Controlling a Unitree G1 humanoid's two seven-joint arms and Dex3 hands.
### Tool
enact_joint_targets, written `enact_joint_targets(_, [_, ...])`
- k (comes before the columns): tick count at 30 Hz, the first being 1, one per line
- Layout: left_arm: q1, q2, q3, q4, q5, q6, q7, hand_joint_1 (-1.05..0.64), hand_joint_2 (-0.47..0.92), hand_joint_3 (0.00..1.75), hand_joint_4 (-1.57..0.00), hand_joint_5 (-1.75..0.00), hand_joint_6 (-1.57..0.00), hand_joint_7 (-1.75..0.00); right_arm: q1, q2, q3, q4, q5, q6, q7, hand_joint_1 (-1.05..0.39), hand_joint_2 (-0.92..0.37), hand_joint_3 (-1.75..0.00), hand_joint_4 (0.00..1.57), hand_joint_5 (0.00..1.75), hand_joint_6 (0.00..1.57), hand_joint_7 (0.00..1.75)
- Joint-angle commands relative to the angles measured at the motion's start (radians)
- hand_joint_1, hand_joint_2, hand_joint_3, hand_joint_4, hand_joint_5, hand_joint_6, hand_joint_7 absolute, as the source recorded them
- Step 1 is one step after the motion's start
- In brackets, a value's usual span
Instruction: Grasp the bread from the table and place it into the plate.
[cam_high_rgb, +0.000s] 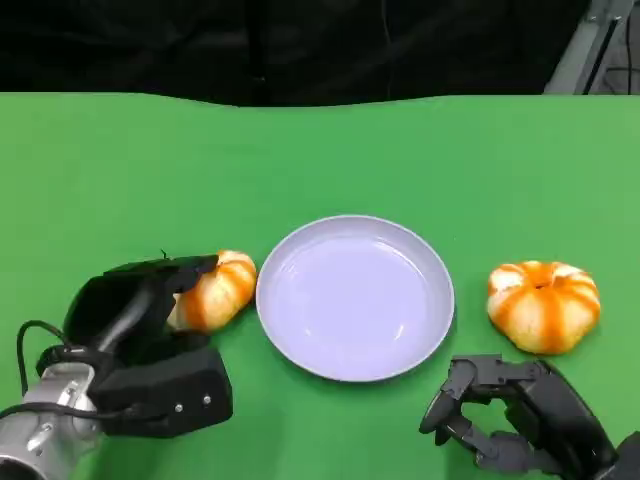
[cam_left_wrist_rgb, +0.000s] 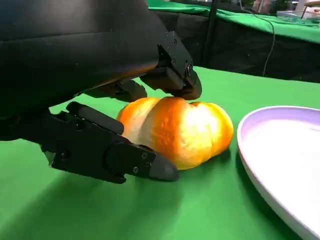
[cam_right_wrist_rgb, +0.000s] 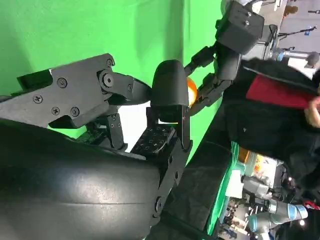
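Note:
A round orange-and-cream bread (cam_high_rgb: 222, 288) lies on the green table just left of the pale lilac plate (cam_high_rgb: 355, 297). My left hand (cam_high_rgb: 150, 340) is around it but has not gripped it yet: fingers (cam_left_wrist_rgb: 172, 80) are at its top and the thumb (cam_left_wrist_rgb: 115, 152) lies against its lower side, as the left wrist view shows the bread (cam_left_wrist_rgb: 182, 130) resting on the cloth beside the plate's rim (cam_left_wrist_rgb: 260, 125). A second bread (cam_high_rgb: 543, 305) sits right of the plate. My right hand (cam_high_rgb: 505, 420) rests below that one, fingers apart and holding nothing. The right wrist view shows my right hand (cam_right_wrist_rgb: 150, 115) and, far off, the bread at my left hand.
The green table (cam_high_rgb: 320, 160) runs back to a dark edge with black drapes behind. A person in a black and red sleeve (cam_right_wrist_rgb: 275, 95) stands beyond the table's far side. More green tables and equipment stand in the background.

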Motion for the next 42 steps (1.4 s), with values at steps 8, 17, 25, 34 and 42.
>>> enact_joint_targets(8, [-0.015, 0.012, -0.029, 0.036, -0.003, -0.018, 0.017, 0.01, 0.87, 0.01, -0.55, -0.01, -0.53, -0.01, 0.004, -0.014, -0.011, -0.004, 0.0, -0.004, -0.009, -0.14, -0.85, -0.55, 0.76, 1.44, 0.87, 0.97])
enact_joint_targets(17, [-0.018, 0.013, -0.037, 0.042, -0.005, -0.019, 0.025, 0.02, 0.88, 0.01, -0.56, -0.01, -0.54, 0.0, 0.004, -0.014, -0.011, -0.005, 0.0, -0.005, -0.01, -0.14, -0.85, -0.54, 0.76, 1.44, 0.87, 0.97])
enact_joint_targets(25, [-0.02, -0.025, -0.019, 0.053, -0.041, 0.026, 0.011, -0.1, 0.89, 0.0, -0.7, -0.76, -1.1, -0.03, 0.003, -0.012, -0.011, -0.007, 0.003, -0.002, -0.011, -0.14, -0.85, -0.54, 0.76, 1.46, 0.86, 0.98])
enact_joint_targets(34, [-0.014, -0.035, -0.014, 0.055, -0.073, 0.016, 0.046, -0.07, 0.84, 0.0, -0.58, -1.34, -1.22, -0.06, 0.002, -0.012, -0.011, -0.004, 0.008, -0.007, -0.006, -0.14, -0.83, -0.57, 0.76, 1.45, 0.86, 0.98])
enact_joint_targets(42, [-0.017, -0.039, -0.02, 0.075, -0.079, -0.006, 0.082, -0.05, 0.8, 0.0, -0.62, -1.37, -1.25, -0.07, 0.004, -0.014, -0.011, -0.009, -0.001, -0.004, -0.014, -0.14, -0.82, -0.58, 0.76, 1.45, 0.86, 0.98])
